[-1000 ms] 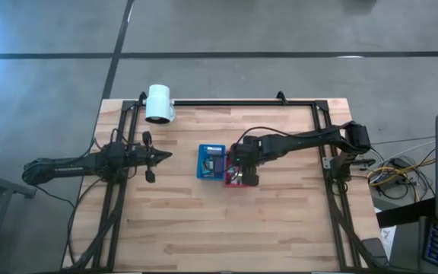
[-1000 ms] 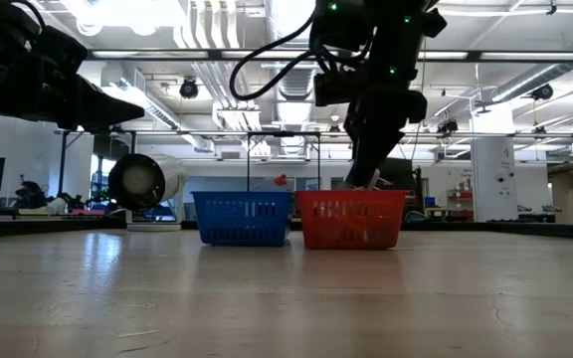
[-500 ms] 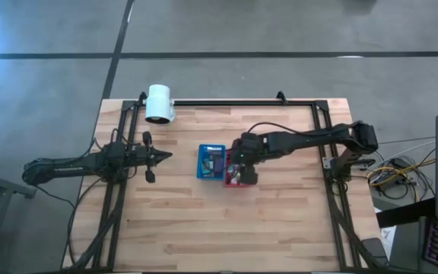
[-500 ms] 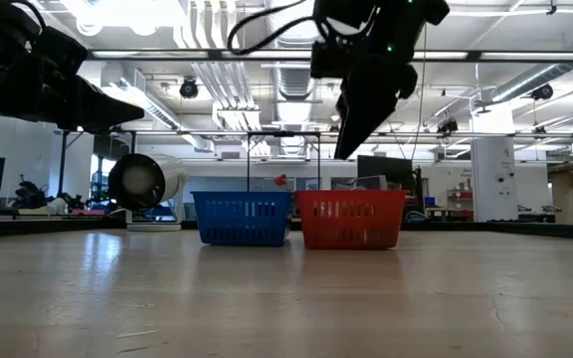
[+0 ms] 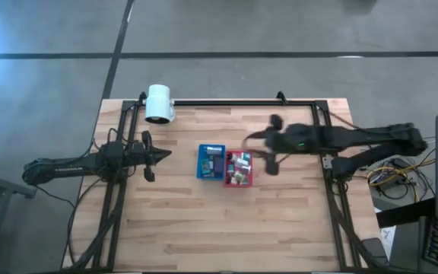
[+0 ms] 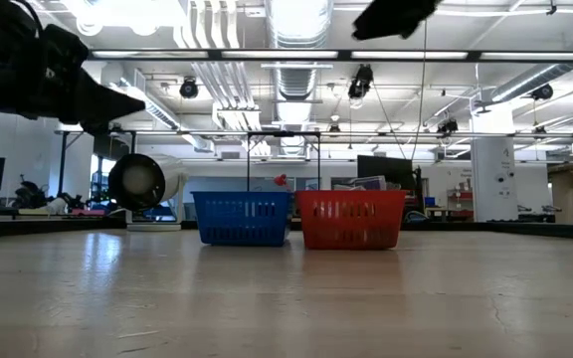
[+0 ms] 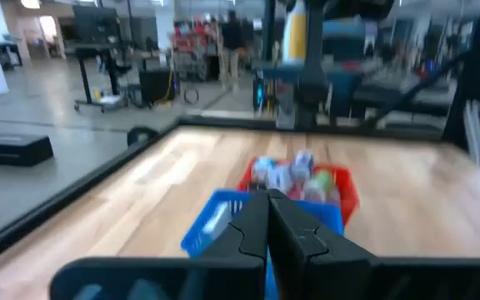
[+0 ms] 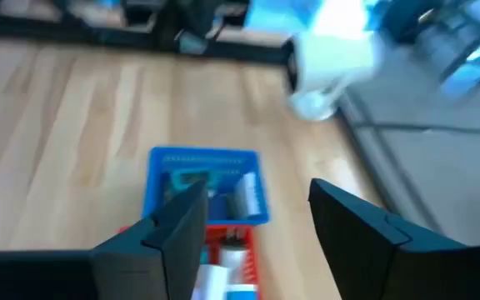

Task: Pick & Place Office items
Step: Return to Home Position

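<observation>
Sorting all but done: the office items [image 5: 240,171] lie heaped in two small bins side by side near the middle of the wooden table [image 5: 204,228], some in the blue bin [image 5: 211,146] and the rest in the red bin [image 5: 239,153] touching it at its 3 o'clock side. In the high view no item shows loose on the boards, so the picking and placing looks complete, and what appears left is only to park the arms. The right gripper [image 5: 271,144] hangs above the table just beyond the red bin at about 2 o'clock. Its wrist view shows its fingers [image 8: 352,221] spread wide with nothing between them and both bins beneath. The left gripper [image 5: 162,155] waits well apart at 9 o'clock of the bins, its fingers [image 7: 252,229] pressed together and holding nothing, pointing towards the bins. A white lamp [image 5: 159,103] sits at the table's 11 o'clock corner, clear of the work. From table height the two bins stand upright on the boards, their walls touching or nearly so. Whether each item sits in its proper bin cannot be told from here.
</observation>
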